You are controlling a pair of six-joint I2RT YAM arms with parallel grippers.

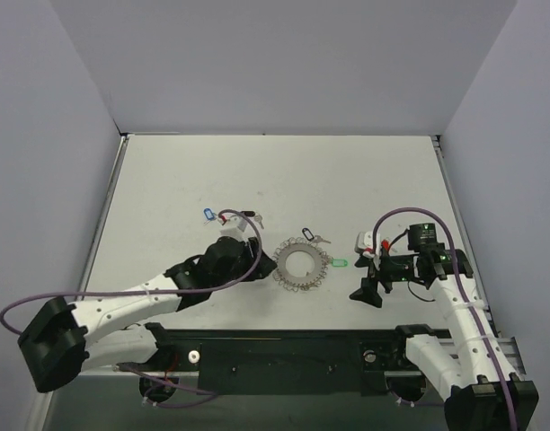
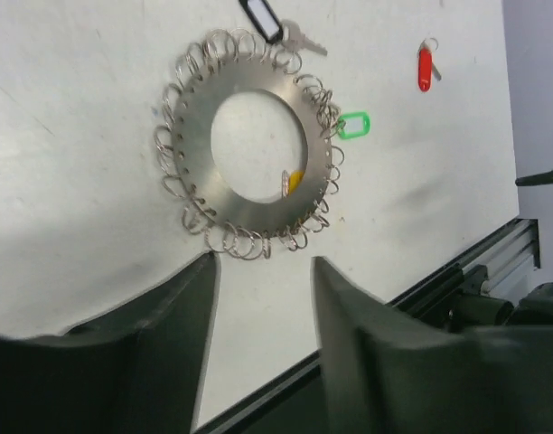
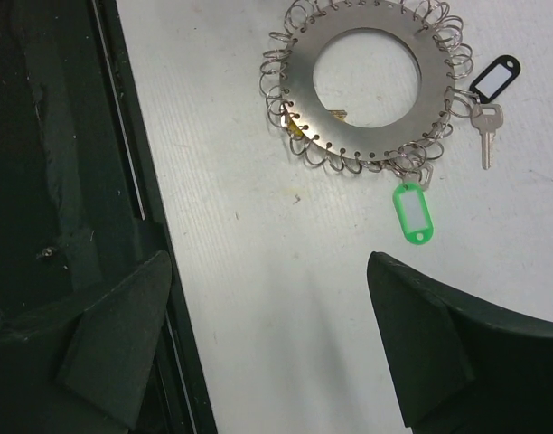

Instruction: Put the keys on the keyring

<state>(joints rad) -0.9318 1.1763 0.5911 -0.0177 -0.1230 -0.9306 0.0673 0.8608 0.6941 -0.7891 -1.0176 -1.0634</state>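
My left claw (image 2: 263, 267) stands parted and empty just short of the keyring (image 2: 193, 149); my right claw (image 3: 269, 262) gapes wide, empty, near the green-tagged key (image 3: 412, 214)

Robot lab test cell: bare white counter (image 1: 212, 171) boxed in by plain pale panel walls (image 1: 284, 63). Left arm (image 1: 122, 310) and right arm (image 1: 464, 314) are bolted to a black rail (image 1: 284, 346) at the near edge, with purple cables (image 1: 23, 310) looping loose.

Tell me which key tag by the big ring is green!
The green tag, at the keyring's rim. Its neighbour is a dark tag with a silver key; the red tag lies apart.
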